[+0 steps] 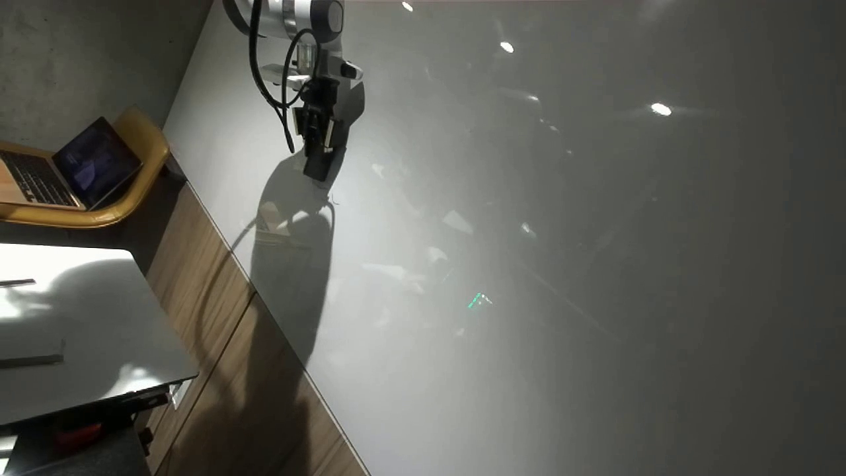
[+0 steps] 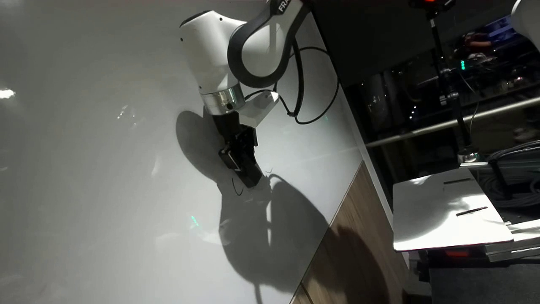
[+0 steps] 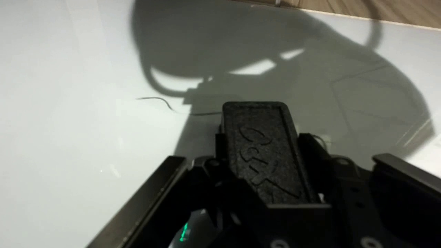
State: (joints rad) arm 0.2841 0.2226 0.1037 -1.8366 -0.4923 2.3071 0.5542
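Note:
A dark grey, rectangular eraser-like block (image 3: 262,148) with line marks on its face lies between my gripper's fingers (image 3: 262,137) in the wrist view. Both fingers are shut on its sides. In both exterior views the block (image 1: 319,165) (image 2: 253,177) sticks out past the black gripper (image 1: 318,129) (image 2: 242,158). Its end is at or very close to the glossy white surface (image 2: 126,190); contact is hard to tell. A thin dark wavy line (image 3: 155,98) on the surface runs up to the block's left. A short curved line (image 3: 320,139) shows at its right.
A wood-grain strip (image 1: 198,277) (image 2: 358,223) borders the white surface. A laptop (image 1: 99,162) sits on a yellow chair (image 1: 155,149). A white-topped stand (image 1: 86,317) (image 2: 447,190) is beside the strip. Black cables (image 2: 300,80) hang along the arm. The arm's shadow covers the surface around the block.

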